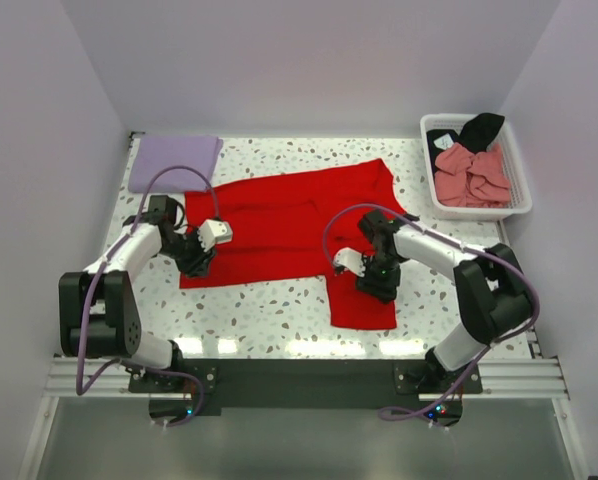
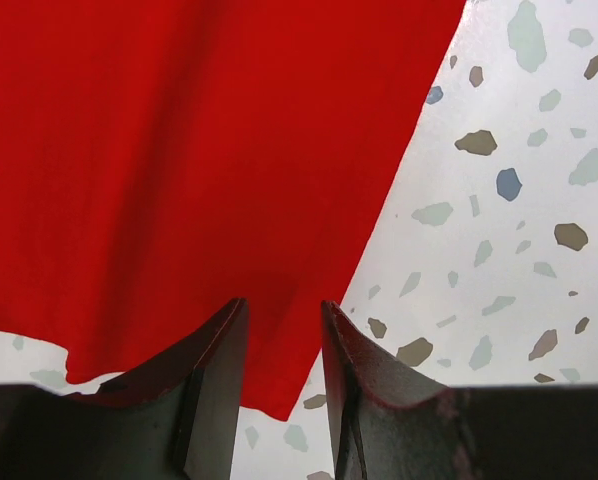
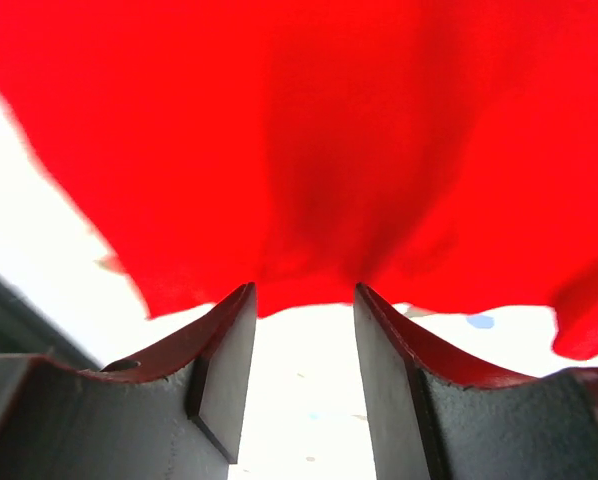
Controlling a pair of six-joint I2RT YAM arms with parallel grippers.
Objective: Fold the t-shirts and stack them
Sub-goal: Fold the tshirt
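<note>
Red t-shirt [image 1: 289, 225] lies spread flat mid-table [image 1: 269, 310], long axis running left to right, with one flap hanging toward the near edge on the right side. Left jaws are down at the shirt's near-left corner. In the left wrist view they're slightly apart with a narrow gap, and the cloth corner [image 2: 179, 150] runs into that gap between the fingers [image 2: 209, 400]. Speckled table [image 2: 519, 250] shows to the right. They don't look clamped on it. Right jaws are down on the near-right flap. In the right wrist view they're also part-open, the gap a bit wider, and the puckered red hem [image 3: 329, 130] sits right at the fingertips [image 3: 219, 380]. Bare table shows between them and nothing is pinched that I can see. Lavender t-shirt [image 1: 174, 162] lies flat at the far-left corner, just off the red one's far-left edge. White basket [image 1: 479, 212] at far right holds a crumpled salmon-pink t-shirt [image 1: 471, 175], with a black t-shirt [image 1: 474, 130] at its far end, partly draped over the rim.
</note>
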